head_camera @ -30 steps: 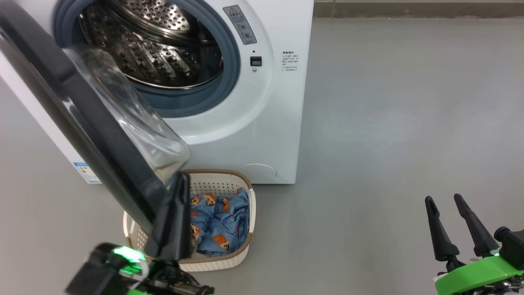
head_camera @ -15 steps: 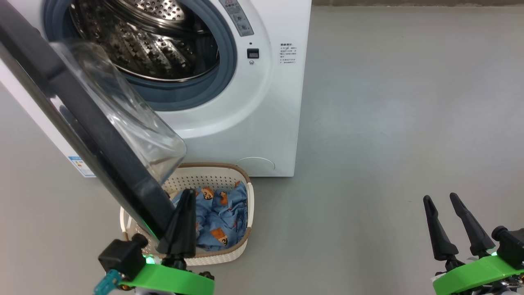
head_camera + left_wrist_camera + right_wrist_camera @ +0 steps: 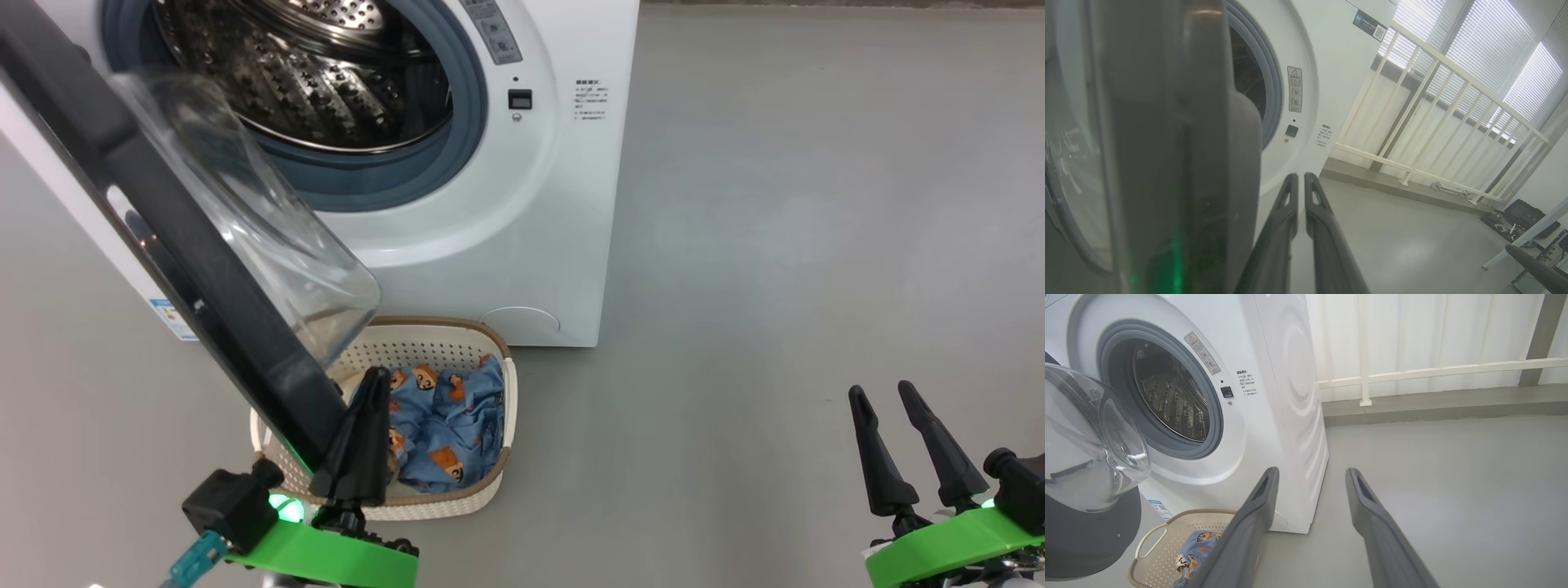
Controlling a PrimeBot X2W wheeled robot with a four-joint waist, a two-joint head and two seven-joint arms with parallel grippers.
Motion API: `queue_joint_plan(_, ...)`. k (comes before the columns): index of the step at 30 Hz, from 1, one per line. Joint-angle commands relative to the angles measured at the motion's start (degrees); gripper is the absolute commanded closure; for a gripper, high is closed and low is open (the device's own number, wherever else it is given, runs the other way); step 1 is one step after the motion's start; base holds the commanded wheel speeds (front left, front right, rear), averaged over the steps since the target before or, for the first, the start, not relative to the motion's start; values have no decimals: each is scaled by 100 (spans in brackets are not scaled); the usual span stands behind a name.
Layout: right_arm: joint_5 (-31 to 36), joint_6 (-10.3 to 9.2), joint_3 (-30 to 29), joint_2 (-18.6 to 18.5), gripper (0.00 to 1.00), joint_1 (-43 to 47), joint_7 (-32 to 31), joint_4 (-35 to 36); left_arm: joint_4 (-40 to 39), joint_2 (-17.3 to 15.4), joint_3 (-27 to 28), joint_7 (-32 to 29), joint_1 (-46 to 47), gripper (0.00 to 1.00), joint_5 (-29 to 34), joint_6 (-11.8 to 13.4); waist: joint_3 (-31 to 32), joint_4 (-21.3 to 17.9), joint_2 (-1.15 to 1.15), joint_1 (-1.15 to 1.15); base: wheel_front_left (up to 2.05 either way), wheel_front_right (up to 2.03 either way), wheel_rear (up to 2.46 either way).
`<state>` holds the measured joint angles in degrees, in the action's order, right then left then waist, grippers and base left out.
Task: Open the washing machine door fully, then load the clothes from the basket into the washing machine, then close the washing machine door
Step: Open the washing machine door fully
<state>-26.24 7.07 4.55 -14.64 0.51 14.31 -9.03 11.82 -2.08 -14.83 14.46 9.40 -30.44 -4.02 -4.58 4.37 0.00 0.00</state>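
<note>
The white washing machine (image 3: pixel 506 212) stands at the upper left with its steel drum exposed. The washing machine door (image 3: pixel 180 237) hangs swung out to the left, black rim edge-on, with the glass bowl facing the opening. Below it the cream basket (image 3: pixel 500 469) sits on the floor holding the blue bear-print clothes (image 3: pixel 447 429). My left gripper (image 3: pixel 373 377) is shut and empty, its fingers lying close beside the door's lower rim, above the basket. My right gripper (image 3: pixel 880 392) stands open and empty at the lower right, far from the basket. The right wrist view shows the machine (image 3: pixel 1286 396), door (image 3: pixel 1086 449), basket (image 3: pixel 1163 539) and clothes (image 3: pixel 1196 543); my right gripper (image 3: pixel 1311 471) is open there.
Bare grey floor (image 3: pixel 775 245) stretches right of the machine. In the left wrist view, my shut left gripper (image 3: pixel 1300 178) points past the door (image 3: pixel 1167 143) toward a white railing (image 3: pixel 1437 122) with blinds behind. Dark equipment (image 3: pixel 1519 212) sits at the far right.
My left arm has lowered and pulled back slightly along the door's lower rim. The right gripper's fingers have narrowed a little. The head camera shifted.
</note>
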Motion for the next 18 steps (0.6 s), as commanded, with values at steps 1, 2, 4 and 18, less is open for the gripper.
queue_joint_plan(1,65,42,61,-147,17,-132,69,160,-83,-80,304,53,154,100,-20,16,-8,37,0,0,0,0,0)
queue_joint_plan(2,67,42,63,-154,17,-134,69,163,-85,-80,319,53,142,100,-14,17,-9,58,0,0,0,0,0)
queue_joint_plan(4,67,42,58,-168,18,-141,69,160,-88,-80,344,53,111,100,0,16,-11,105,0,0,0,0,0)
queue_joint_plan(18,108,42,67,-227,22,-134,69,207,-180,-80,504,53,-131,100,44,71,-25,599,0,0,0,0,0)
